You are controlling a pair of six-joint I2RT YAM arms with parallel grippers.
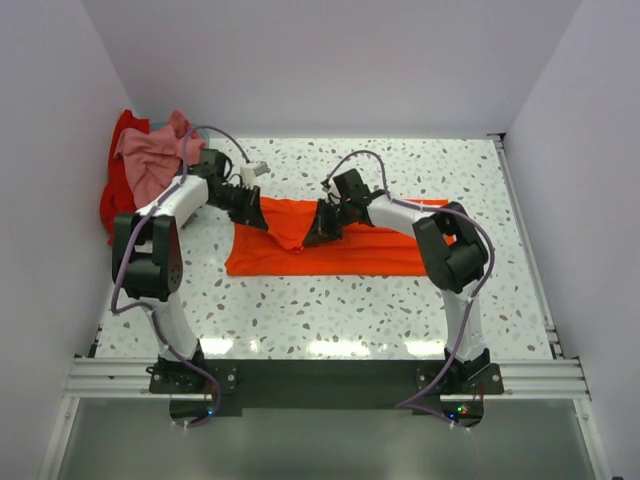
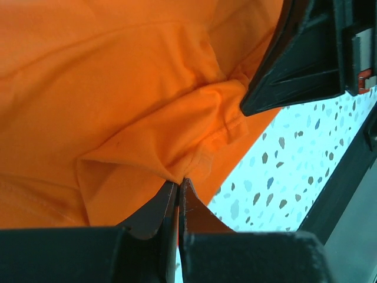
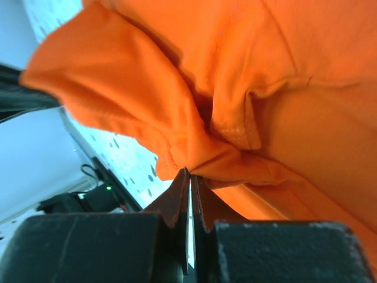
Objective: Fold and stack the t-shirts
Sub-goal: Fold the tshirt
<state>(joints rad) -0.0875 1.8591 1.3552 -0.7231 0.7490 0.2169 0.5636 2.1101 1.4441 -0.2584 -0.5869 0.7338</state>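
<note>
The orange t-shirt is lying spread across the middle of the worktop, mostly flat, with its left part rumpled and lifting off the worktop. The left hand is sitting low over the worktop's middle, at the shirt's far-left corner. In the left wrist view its fingers are pressing together on a pinched fold of orange cloth. The right hand is working just to the right of it, also over the middle of the worktop. Its fingers are clamping tight on a bunched ridge of the same shirt, and a stitched hem is showing right above the tips. At the worktop's far-left corner, the pink t-shirt is lying crumpled on top of the red t-shirt, and the red one is hanging over the worktop's left edge.
</note>
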